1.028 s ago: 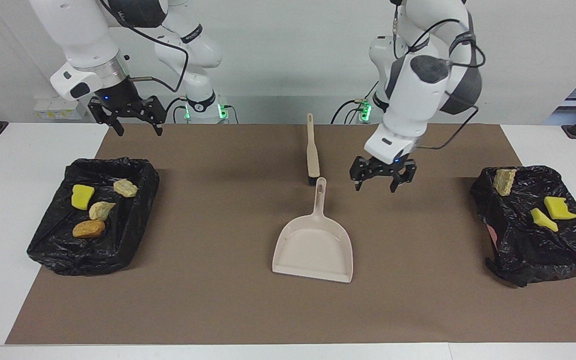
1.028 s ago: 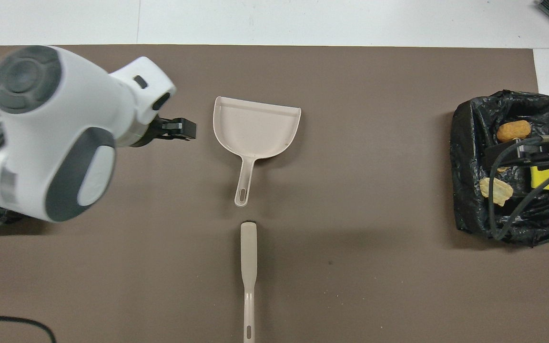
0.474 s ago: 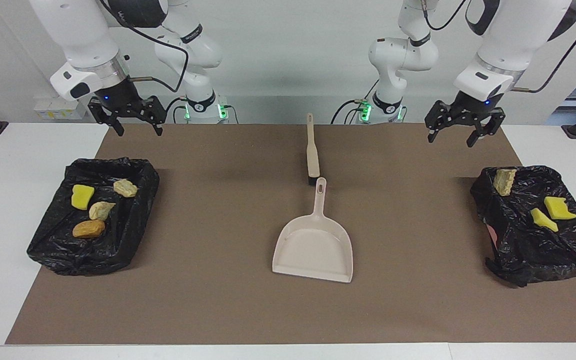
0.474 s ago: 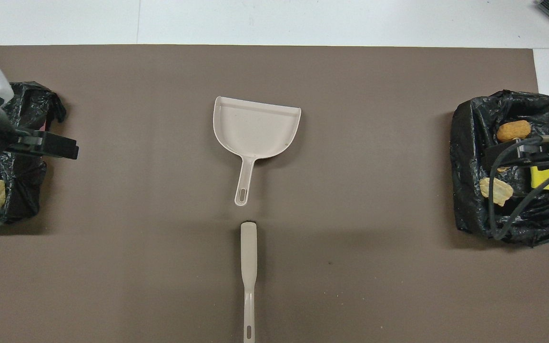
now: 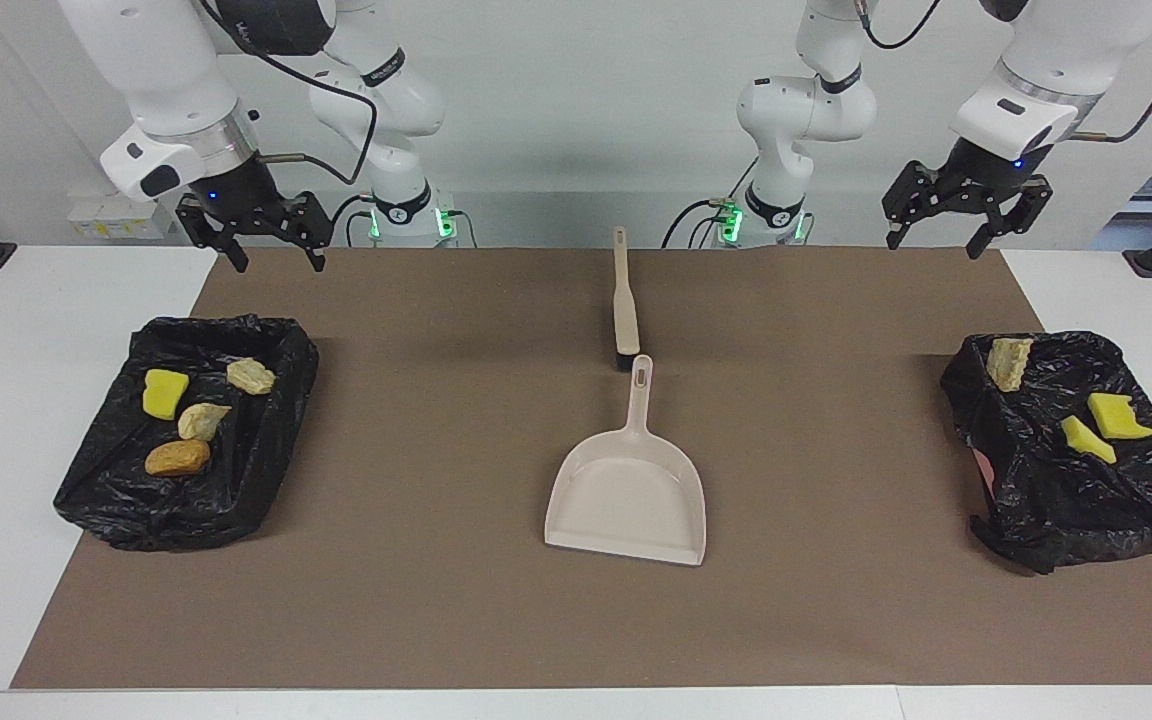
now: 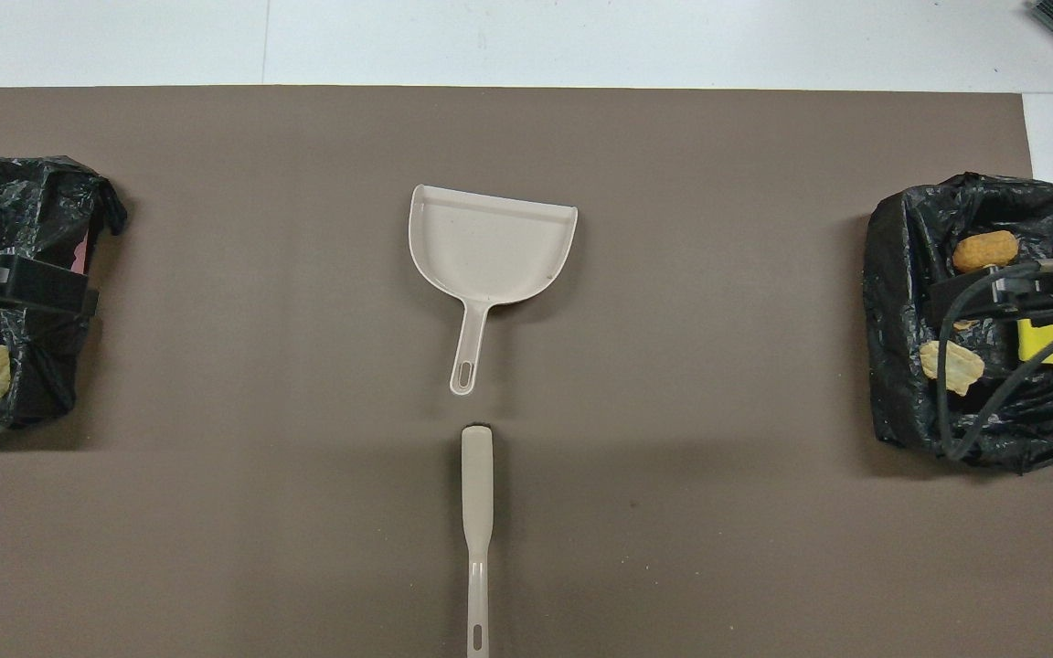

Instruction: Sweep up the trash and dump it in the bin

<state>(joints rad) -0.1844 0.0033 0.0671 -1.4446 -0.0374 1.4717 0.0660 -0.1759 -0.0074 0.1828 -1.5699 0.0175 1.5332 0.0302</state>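
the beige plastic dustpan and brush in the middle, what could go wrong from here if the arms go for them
1. The beige plastic dustpan and beige brush lie nearly end to end, so gripping one could nudge the other.
2. A tan bread-like scrap sits at the rim of the black bag-lined bin at the left arm's end; a bump could tip it out.

Illumination even and bright from overhead. Soft, faint shadows fall beside the bins [image 5: 186,430] and dustpan [image 5: 626,495]. Both views sharp; mild sheen on black liners; no blur.
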